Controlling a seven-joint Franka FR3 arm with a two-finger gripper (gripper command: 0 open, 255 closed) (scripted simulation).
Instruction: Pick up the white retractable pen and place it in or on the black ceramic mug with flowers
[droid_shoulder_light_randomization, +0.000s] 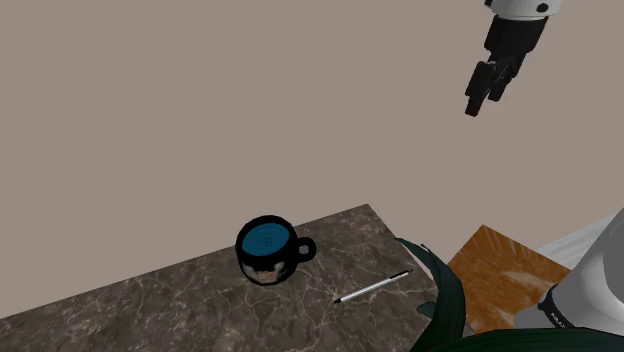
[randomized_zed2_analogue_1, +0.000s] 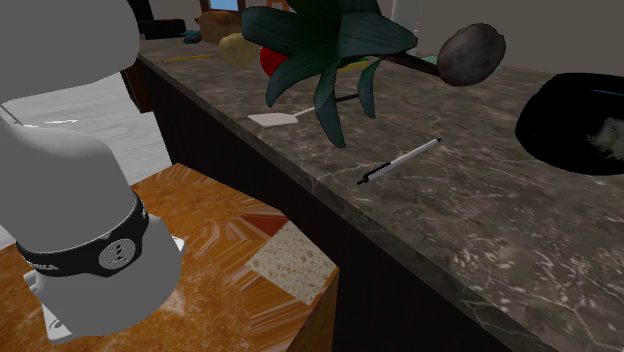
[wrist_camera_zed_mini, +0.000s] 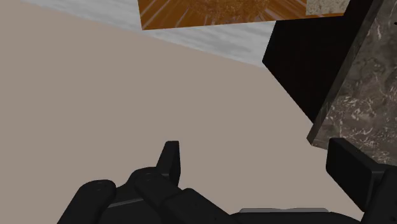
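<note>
Dark marbled stone counter (droid_shoulder_light_randomization: 150, 300) carries the black flowered mug with blue inside (droid_shoulder_light_randomization: 260, 269). My black two-finger gripper (droid_shoulder_light_randomization: 480, 98) hangs open, high at its one o'clock. The slim white retractable pen (droid_shoulder_light_randomization: 373, 286) lies at the mug's four o'clock, apart. I judge it light, stiff and slippery, and would pinch it mid-barrel.

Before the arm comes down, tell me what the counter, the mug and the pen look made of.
Counter: polished stone, marble-like, dark with pale veins. Mug: probably glazed ceramic, black outside with a pale flower patch, blue inside. Pen: slim white barrel with dark ends, likely plastic, though the look leaves it open.
</note>
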